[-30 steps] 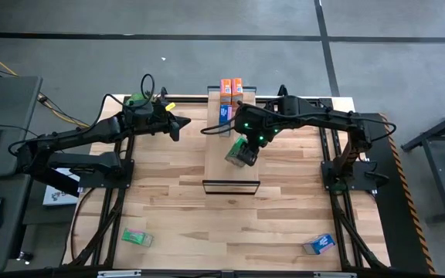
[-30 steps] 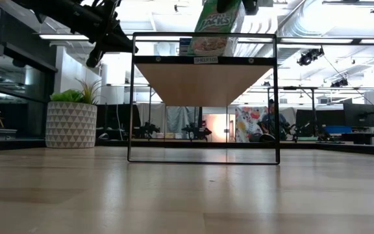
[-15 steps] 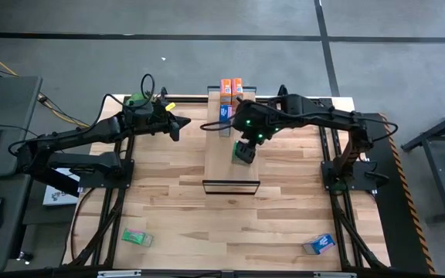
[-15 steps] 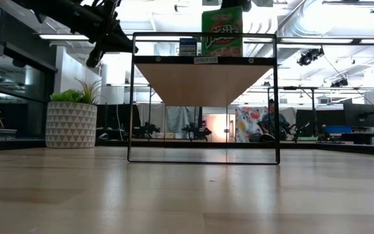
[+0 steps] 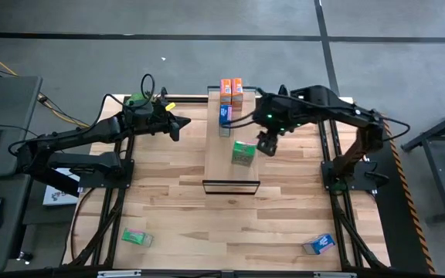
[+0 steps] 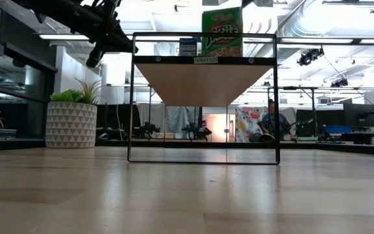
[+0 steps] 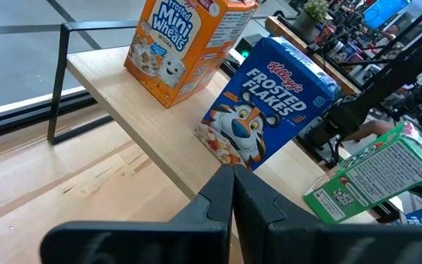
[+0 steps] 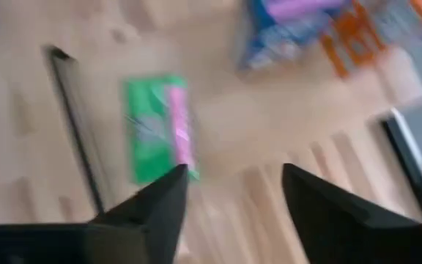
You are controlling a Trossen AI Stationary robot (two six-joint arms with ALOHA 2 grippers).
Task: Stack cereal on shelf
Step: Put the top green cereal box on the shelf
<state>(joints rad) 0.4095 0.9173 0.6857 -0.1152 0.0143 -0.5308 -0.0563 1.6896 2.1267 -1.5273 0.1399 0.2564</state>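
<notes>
The shelf (image 5: 222,166) stands mid-table, a light plank on a black frame. On it stand two orange cereal boxes (image 5: 230,86) at the far end, a blue box (image 5: 224,116) and a green box (image 5: 243,153), upright on its bottom (image 6: 222,31). My right gripper (image 5: 267,143) hangs open just right of the green box, apart from it. My left gripper (image 5: 182,123) is shut, raised left of the shelf, holding nothing. Another green box (image 5: 137,237) and another blue box (image 5: 318,244) lie on the table near its front edge.
A potted plant (image 6: 72,120) stands at the table's far left corner, behind my left arm. The right arm's base frame (image 5: 350,166) stands on the table's right side. Bare wood lies between the shelf's near end and the two lying boxes.
My right gripper brought the tilted green box upright onto the shelf plank, let it go, and drew away toward the table's right edge. The box now stands by itself on the shelf, near the blue box.
</notes>
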